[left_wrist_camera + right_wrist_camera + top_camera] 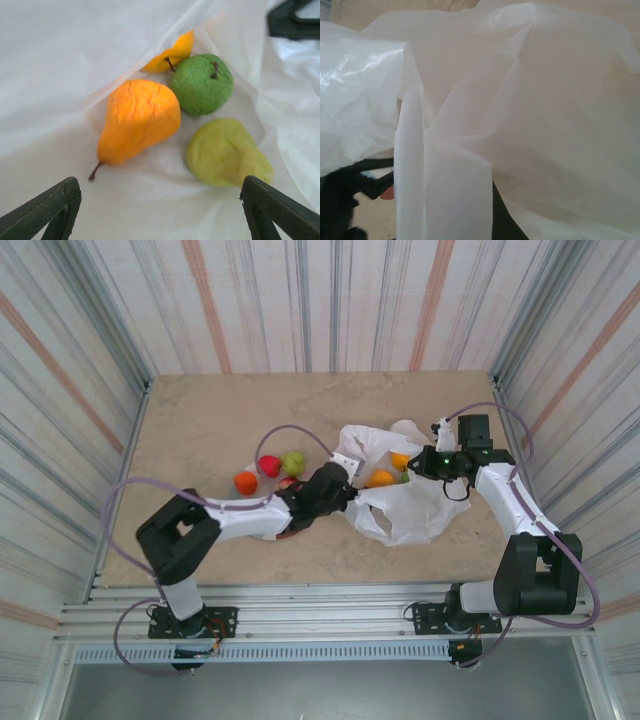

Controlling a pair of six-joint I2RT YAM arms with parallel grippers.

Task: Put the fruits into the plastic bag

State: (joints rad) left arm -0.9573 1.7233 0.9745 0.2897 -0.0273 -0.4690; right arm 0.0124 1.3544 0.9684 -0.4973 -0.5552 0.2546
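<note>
About halfway done, by the look of it. Inside the plastic bag (410, 515) already: an orange pear (137, 120), a green apple (202, 84), a yellow-green pear (227, 152), and an orange bit (172, 55) half hidden under a fold at 1 o'clock of the orange pear. Left to pick up from the tabletop (200, 420): an orange fruit (245, 482), two red fruits (268, 465) and a green fruit (293, 461), bunched close together at 9 o'clock of the bag. Bag lying just to the 3 o'clock side of the tabletop's middle, mouth open toward 9 o'clock, long way running roughly from 10 to 4 o'clock. Orange pear on its side in the left wrist view, stem toward 7 o'clock, fat end toward 1 o'clock. Yellow-green pear flat too, long way about 10 to 4 o'clock. Green apple with its stem end turned up toward the camera. Left claw (159, 200) spread wide with nothing in it, hanging right at the bag's mouth. Right claw (425, 465) clenched tight at the bag's 1 o'clock edge, seemingly pinching the plastic and holding it up.
</note>
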